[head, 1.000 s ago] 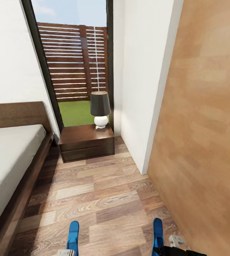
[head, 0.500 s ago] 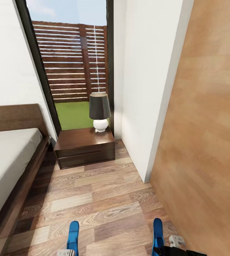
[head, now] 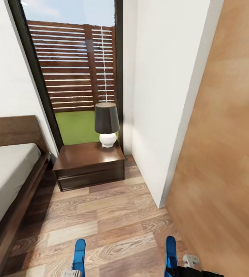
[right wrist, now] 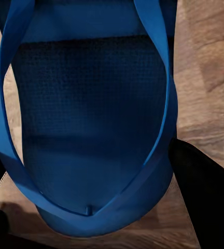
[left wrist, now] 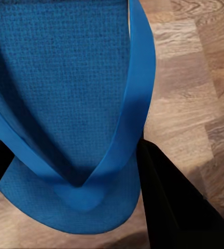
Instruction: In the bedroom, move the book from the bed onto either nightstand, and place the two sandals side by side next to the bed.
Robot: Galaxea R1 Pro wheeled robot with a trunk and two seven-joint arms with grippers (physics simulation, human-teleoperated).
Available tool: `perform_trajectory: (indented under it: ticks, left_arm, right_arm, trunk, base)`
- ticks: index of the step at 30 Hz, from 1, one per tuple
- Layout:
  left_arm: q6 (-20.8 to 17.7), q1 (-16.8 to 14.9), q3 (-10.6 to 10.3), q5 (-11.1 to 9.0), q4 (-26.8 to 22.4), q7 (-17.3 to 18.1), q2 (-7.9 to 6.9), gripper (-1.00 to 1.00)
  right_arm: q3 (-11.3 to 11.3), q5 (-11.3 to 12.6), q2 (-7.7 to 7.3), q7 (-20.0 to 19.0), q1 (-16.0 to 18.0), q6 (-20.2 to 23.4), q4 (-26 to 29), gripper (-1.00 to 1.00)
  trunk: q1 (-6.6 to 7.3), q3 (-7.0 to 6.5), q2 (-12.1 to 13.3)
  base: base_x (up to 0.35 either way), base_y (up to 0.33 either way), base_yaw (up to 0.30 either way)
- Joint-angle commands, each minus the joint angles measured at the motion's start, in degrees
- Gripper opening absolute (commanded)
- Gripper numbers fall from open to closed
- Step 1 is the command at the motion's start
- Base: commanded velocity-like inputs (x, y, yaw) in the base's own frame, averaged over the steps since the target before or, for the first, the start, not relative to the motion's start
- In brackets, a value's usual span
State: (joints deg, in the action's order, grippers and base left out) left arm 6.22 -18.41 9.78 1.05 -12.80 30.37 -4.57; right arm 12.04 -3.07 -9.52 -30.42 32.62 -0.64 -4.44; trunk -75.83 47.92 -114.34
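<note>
Both blue sandals are carried above the wood floor. My left gripper (head: 72, 273) is shut on the left sandal (head: 78, 256), whose sole and strap (left wrist: 65, 88) sit between its black fingers (left wrist: 164, 202). The right sandal (head: 171, 252) is held the same way, with my right gripper (head: 180, 270) shut on it and its sole (right wrist: 91, 114) between dark fingers (right wrist: 203, 187). The bed (head: 5, 169), with its grey mattress, runs along the left. A dark nightstand (head: 88, 165) stands ahead beside the headboard. The book is out of view.
A lamp (head: 107, 124) with a dark shade and white base stands on the nightstand's back right. Behind it a tall window (head: 76, 77) shows a fence and grass. A white wall corner (head: 159, 115) and a light wood panel (head: 224, 154) close the right side.
The whole view has shifted: the nightstand looks nearer and the bed has slid toward the left edge, so the camera moved forward. Both sandals stay in the grippers.
</note>
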Motion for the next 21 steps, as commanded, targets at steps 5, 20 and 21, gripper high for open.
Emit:
perform_trajectory:
  ticks: [5, 20, 21]
  left_arm:
    - [0.2, -0.04, 0.27, 0.18, 0.06, 0.31, 0.0, -1.0]
    - [0.2, -0.04, 0.3, 0.18, 0.06, 0.31, 0.0, -1.0]
    - [0.2, -0.04, 0.29, 0.18, 0.06, 0.31, 0.0, -1.0]
  right_arm:
    - [0.53, -0.33, -0.06, -0.2, 0.08, -0.06, -0.15, -1.0]
    - [0.53, -0.36, -0.06, -0.25, 0.08, -0.06, -0.14, -1.0]
    - [0.53, -0.36, -0.06, -0.25, 0.08, -0.06, -0.16, -1.0]
  trunk:
    - [-0.03, 0.06, -0.02]
    - [-0.03, 0.23, -0.02]
    - [-0.03, 0.23, -0.02]
  base:
    - [0.321, 0.0, 0.021]
    - [0.321, 0.0, 0.092]
    - [0.321, 0.0, 0.001]
